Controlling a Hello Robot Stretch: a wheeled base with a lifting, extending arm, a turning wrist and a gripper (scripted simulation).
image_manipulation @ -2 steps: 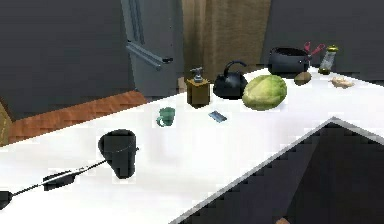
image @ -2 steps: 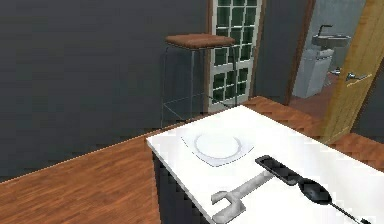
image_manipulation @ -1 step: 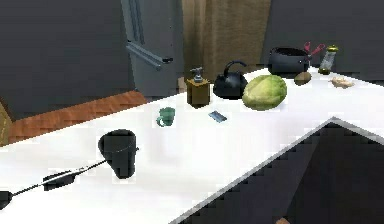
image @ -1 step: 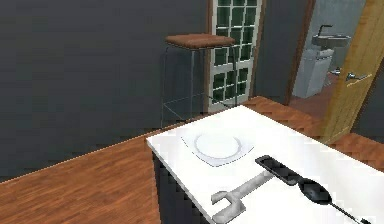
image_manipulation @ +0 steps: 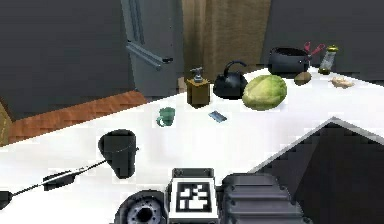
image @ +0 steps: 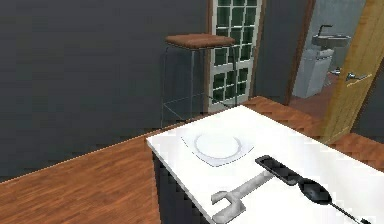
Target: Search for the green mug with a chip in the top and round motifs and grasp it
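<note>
A small green mug (image_manipulation: 166, 116) stands on the white countertop (image_manipulation: 260, 135), left of the middle of the arm side view. It is too small to make out a chip or motifs. The gripper's dark body (image_manipulation: 146, 210) shows at the bottom edge, beside a white marker square (image_manipulation: 195, 195). The mug lies well beyond it. Its far end is cut off, so I cannot tell whether it holds anything.
Near the mug are a black cup (image_manipulation: 120, 152), a black long-handled utensil (image_manipulation: 60, 181), a brown soap dispenser (image_manipulation: 198, 88), a black kettle (image_manipulation: 232, 80) and a green cabbage (image_manipulation: 265, 91). Ahead, the counter (image: 330, 150) bears a white plate (image: 220, 147). A tall stool (image: 198, 70) stands beyond.
</note>
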